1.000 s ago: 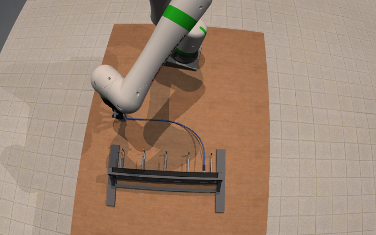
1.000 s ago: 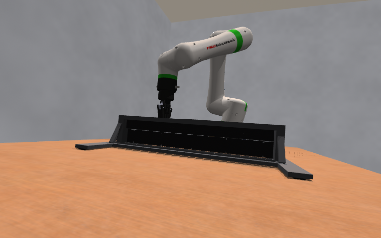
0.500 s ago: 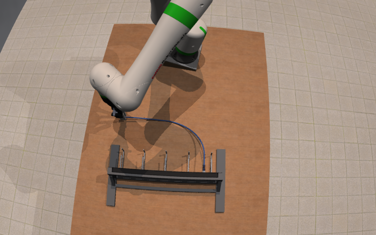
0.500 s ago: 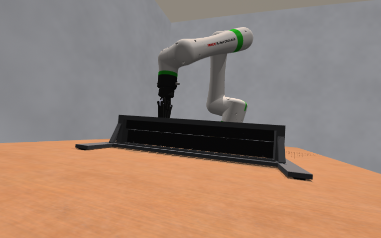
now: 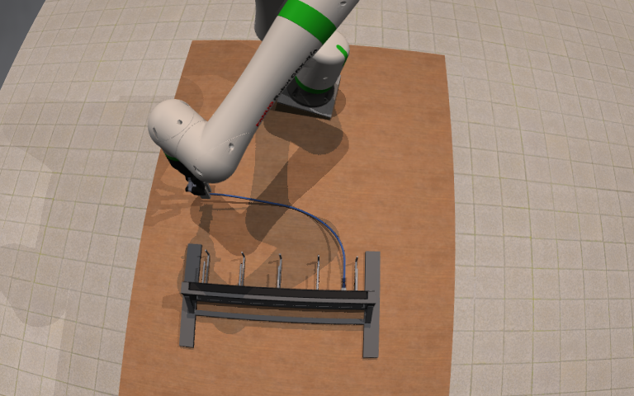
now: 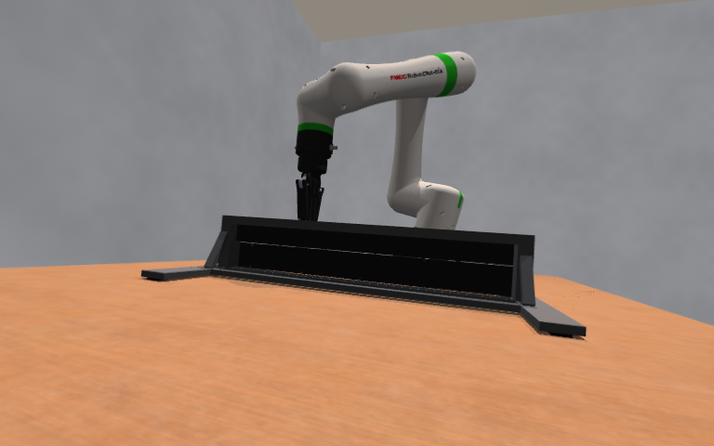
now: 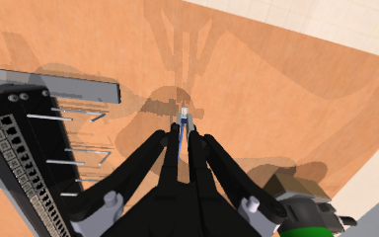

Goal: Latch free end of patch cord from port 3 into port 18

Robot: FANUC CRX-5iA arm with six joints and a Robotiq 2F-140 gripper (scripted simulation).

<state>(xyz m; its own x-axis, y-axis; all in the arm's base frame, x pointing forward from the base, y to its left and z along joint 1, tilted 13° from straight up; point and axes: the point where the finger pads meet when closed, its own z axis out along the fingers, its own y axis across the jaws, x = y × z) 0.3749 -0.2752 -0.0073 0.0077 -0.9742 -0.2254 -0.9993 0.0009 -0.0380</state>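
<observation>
a smooth, rounded white robot arm [image 6: 368, 84] with bright green rings at its joints, small dark screw holes dotting the shell, and red and black lettering along the upper link. a black wrist section leads to a black gripper [image 7: 184, 129] with slim linked fingers and pale grey pivot pins.

Under me: wooden table top [image 5: 402, 139], brown, grain running lengthwise, heavy shadows across it. Beyond its edges, beige tiled floor [image 5: 537, 186]. Grey walls [image 6: 131, 131] behind, meeting at a corner, with a beige ceiling strip [image 6: 473, 13] above.
</observation>
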